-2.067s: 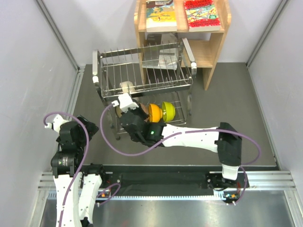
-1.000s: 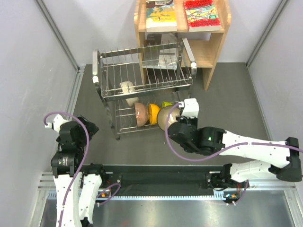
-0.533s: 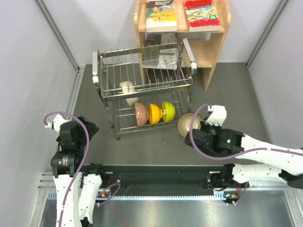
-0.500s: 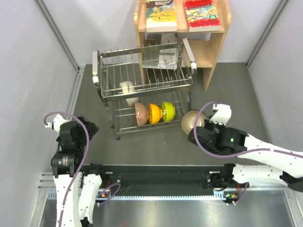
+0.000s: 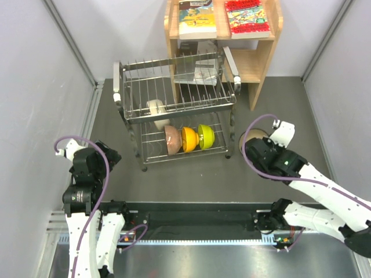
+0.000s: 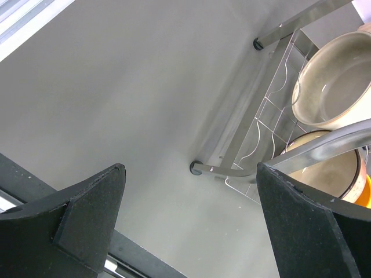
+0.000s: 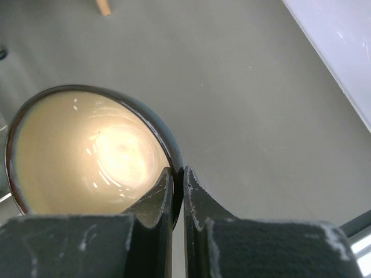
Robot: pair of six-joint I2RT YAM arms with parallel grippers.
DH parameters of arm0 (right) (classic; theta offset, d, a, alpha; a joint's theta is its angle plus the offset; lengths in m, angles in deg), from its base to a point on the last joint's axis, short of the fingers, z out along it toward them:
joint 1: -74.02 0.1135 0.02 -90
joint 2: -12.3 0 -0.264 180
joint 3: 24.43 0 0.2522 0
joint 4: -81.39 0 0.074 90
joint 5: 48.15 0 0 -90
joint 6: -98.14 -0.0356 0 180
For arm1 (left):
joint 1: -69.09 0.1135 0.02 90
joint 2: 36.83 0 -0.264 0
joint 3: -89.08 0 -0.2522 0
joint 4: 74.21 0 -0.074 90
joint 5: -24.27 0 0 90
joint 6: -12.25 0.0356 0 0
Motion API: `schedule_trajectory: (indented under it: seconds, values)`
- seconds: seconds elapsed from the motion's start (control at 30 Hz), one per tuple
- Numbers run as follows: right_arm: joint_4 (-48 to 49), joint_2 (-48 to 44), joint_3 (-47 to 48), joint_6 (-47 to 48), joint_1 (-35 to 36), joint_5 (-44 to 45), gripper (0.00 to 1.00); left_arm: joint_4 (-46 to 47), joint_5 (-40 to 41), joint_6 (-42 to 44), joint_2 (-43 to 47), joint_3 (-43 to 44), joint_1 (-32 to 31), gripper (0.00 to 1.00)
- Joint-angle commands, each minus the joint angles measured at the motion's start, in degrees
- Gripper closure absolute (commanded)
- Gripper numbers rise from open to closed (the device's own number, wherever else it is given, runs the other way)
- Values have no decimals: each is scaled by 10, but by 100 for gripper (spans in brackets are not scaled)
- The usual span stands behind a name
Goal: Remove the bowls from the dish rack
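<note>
- Top view: right end effector (image 5: pixel 259 143) is out over the dark grey counter (image 5: pixel 174 174), between the two-tier steel wire dish rack (image 5: pixel 168 62) and the counter's right edge. It carries a dark-rimmed round bowl (image 5: pixel 253 136) with a cream inside, just beside the rack's near right leg.
- In the rack: cream-white bowl (image 5: pixel 155 108) on the lower tier. Pinkish-brown bowl (image 5: pixel 172 139), orange bowl (image 5: pixel 189 139) and yellow-green bowl (image 5: pixel 206 136) stand on edge in the lower tier.
- Left wrist view: left end effector (image 6: pixel 190 174) is spread wide and holds nothing. It faces the rack's near left foot.
- Right wrist view: fingers are pressed together on the bowl's rim, one inside and one outside, a thin pinch on glossy glaze. Cannot tell whether the base touches the counter.
- Judgement: lower slowly until the base bears on bare counter, apart from the rack leg, and only then part the fingers. Releasing it tilted risks a roll or clatter.
</note>
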State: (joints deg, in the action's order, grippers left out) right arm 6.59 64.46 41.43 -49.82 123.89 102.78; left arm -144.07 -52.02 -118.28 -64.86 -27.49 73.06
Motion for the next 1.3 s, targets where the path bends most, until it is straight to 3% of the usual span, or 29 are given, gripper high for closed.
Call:
schedule_trajectory:
  seconds: [0.0,0.17,0.47,0.97,1.2,1.27]
  values:
    - [190,-8,-19,112,-75,-39,100,36,-4,6,-8,-2,-1,1]
    - [316,14,-47,207,-176,-106,100,36,-6,8,-7,-1,-1,1]
    - [426,124,-55,246,-295,-212,100,38,-6,9,-8,-2,-1,1]
    - [528,258,-55,246,-389,-263,100,37,-7,9,-11,-3,-1,1]
    - [512,305,-35,260,-404,-289,100,37,-3,6,-11,-3,0,1]
    - [509,303,-37,257,-404,-300,88,36,-2,6,-11,-3,-1,1]
